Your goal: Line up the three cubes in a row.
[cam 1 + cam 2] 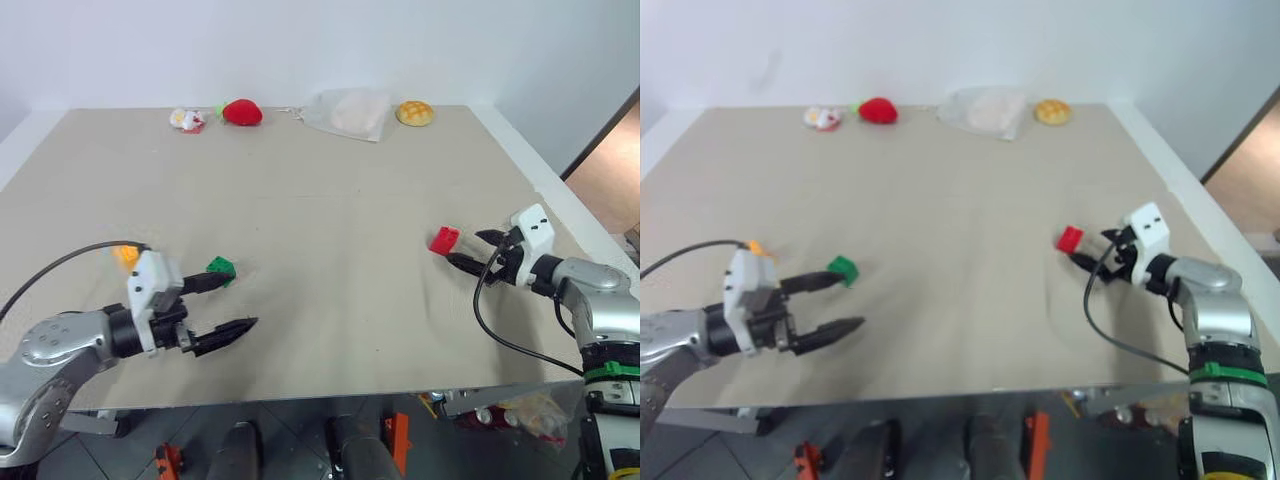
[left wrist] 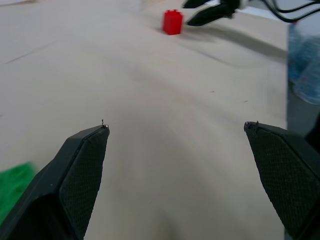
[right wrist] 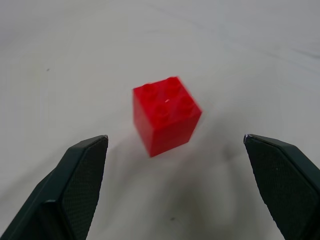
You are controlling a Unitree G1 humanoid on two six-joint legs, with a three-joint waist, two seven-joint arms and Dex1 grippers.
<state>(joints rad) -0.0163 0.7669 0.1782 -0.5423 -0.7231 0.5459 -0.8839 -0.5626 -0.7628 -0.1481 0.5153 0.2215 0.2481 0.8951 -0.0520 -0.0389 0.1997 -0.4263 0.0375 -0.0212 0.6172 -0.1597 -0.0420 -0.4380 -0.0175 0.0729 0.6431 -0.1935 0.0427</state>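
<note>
The small red studded plastic cube [image 3: 166, 114] is seen at centre right of the left eye view, just ahead of the right gripper [image 1: 474, 251], whose jaws are spread wide and hold nothing. The left gripper [image 1: 232, 303], also wide and empty, is placed at lower left beside the green studded cube [image 1: 221, 267]; the yellow-orange cube [image 1: 126, 255] is partly hidden behind it. The red cube should be centred between the jaws before closing.

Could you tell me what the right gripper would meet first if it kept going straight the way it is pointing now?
Most likely the red cube. It sits just ahead of the open right gripper, roughly centred between the fingers with table showing on both sides, so the fingers would probably straddle it.
</note>
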